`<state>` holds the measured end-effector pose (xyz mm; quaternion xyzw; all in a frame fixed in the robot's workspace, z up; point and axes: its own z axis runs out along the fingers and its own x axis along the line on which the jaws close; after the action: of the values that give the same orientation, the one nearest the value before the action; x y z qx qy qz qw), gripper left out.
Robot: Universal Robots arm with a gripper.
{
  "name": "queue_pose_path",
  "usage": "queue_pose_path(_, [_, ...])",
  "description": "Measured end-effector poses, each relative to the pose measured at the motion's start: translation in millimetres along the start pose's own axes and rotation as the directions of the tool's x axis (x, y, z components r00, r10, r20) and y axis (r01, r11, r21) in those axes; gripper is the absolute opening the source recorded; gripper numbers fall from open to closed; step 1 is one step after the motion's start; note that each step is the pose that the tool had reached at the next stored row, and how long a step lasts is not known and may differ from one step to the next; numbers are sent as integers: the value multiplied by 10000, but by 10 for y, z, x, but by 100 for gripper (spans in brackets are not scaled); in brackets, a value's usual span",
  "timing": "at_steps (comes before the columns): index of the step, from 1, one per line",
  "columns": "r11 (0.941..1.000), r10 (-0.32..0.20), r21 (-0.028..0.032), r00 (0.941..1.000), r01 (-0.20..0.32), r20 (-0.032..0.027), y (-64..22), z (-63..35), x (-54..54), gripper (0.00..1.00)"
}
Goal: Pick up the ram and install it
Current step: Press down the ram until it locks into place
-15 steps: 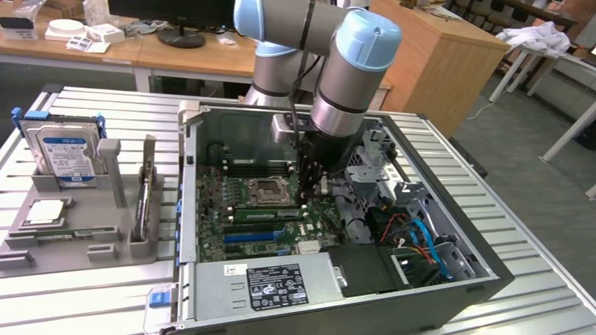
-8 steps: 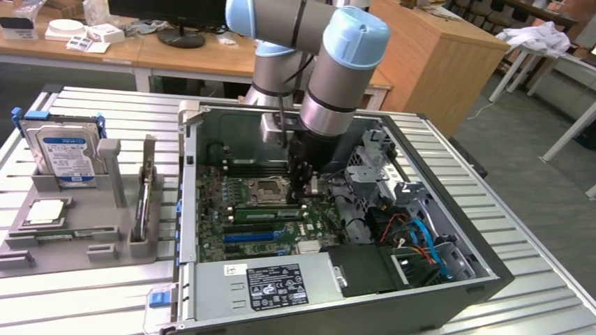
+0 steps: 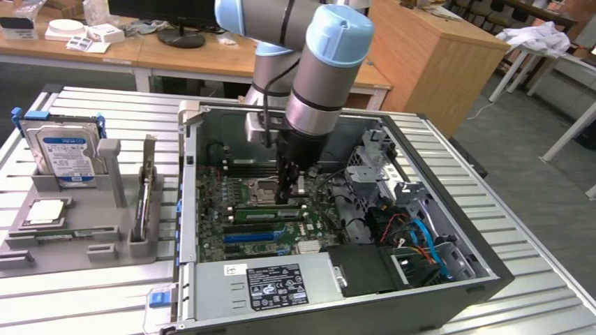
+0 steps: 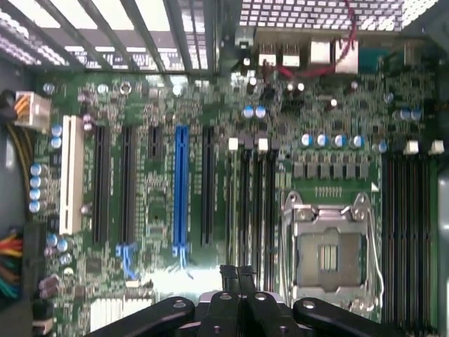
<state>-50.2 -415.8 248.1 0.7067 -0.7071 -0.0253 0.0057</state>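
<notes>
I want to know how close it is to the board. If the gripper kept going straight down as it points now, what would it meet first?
Probably the motherboard, near the memory slots beside the CPU socket; the gripper looks poised right above them, though depth is unclear.

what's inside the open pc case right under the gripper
The gripper hangs over the motherboard, beside the bare CPU socket. A ram stick lies there. The arm covers the board behind it.
</notes>
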Motion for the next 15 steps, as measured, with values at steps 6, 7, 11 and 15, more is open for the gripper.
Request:
queue_pose_path(6, [10000, 0, 10, 10000, 0, 0, 143, 7, -2, 11])
queue_pose_path(7, [10000, 0, 10, 10000, 0, 0, 166, 7, -2, 11])
queue_pose_path(11, [10000, 1, 11, 10000, -1, 1, 240, 11, -3, 11])
queue_pose_path(15, [10000, -2, 11, 10000, 2, 0, 245, 11, -3, 11])
